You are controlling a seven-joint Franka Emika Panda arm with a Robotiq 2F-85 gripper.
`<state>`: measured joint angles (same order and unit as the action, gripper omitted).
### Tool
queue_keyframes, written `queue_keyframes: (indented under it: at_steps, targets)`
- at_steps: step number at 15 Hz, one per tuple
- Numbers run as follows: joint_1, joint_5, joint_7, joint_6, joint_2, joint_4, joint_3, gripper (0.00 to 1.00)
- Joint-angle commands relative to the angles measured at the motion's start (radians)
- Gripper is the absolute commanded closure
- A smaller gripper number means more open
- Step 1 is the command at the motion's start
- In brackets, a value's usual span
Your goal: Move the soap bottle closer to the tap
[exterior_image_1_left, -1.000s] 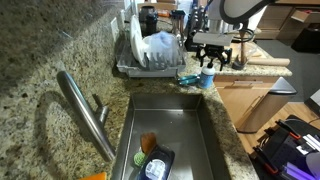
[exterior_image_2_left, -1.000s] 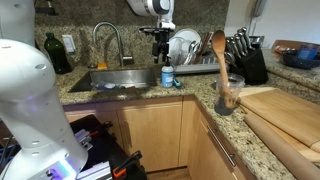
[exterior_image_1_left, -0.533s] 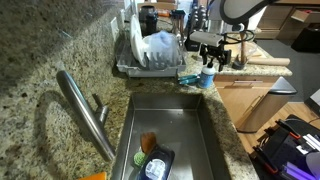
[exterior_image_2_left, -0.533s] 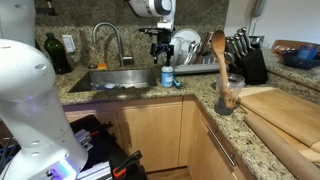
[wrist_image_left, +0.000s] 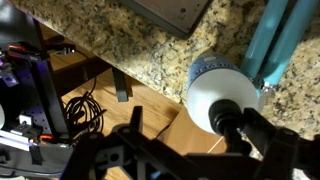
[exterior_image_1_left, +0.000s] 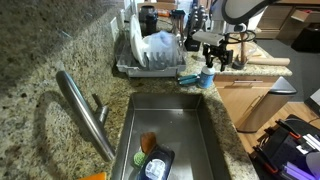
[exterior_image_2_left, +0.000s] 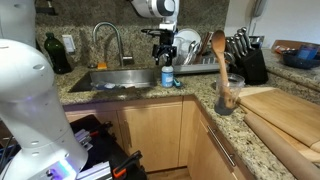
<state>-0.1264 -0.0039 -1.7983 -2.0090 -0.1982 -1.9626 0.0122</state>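
The soap bottle (exterior_image_1_left: 207,77) (exterior_image_2_left: 167,74), white with a blue label, stands upright on the granite counter at the sink's corner, beside the dish rack. In the wrist view I look down on its white collar (wrist_image_left: 222,92) and dark pump head. My gripper (exterior_image_1_left: 213,52) (exterior_image_2_left: 163,46) (wrist_image_left: 198,145) hangs open just above the bottle, with the pump head between the spread fingers and nothing gripped. The tap (exterior_image_1_left: 86,116) (exterior_image_2_left: 108,42), a long steel spout, rises at the opposite end of the sink, well away from the bottle.
A teal tool with two long handles (exterior_image_1_left: 188,78) (wrist_image_left: 275,45) lies right next to the bottle. A dish rack (exterior_image_1_left: 150,55) with dishes stands behind it. The sink basin (exterior_image_1_left: 185,125) holds a few items. A utensil holder (exterior_image_2_left: 228,95), knife block (exterior_image_2_left: 247,60) and cutting board (exterior_image_2_left: 280,115) occupy the counter.
My gripper has shifted slightly above the bottle and stays open. The bottle has not moved.
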Motion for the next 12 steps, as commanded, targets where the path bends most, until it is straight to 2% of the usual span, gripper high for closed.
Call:
queue_keyframes:
  at_steps: [1,4,6,12]
  targets:
    - [0.008,0.0,0.001,0.002,0.0,-0.001,0.004,0.0]
    - [0.01,0.011,0.024,-0.006,-0.008,0.001,0.007,0.0]
    - [0.015,0.035,0.066,-0.001,-0.036,0.012,0.013,0.26]
    - [0.028,0.064,0.125,-0.003,-0.047,0.03,0.001,0.73]
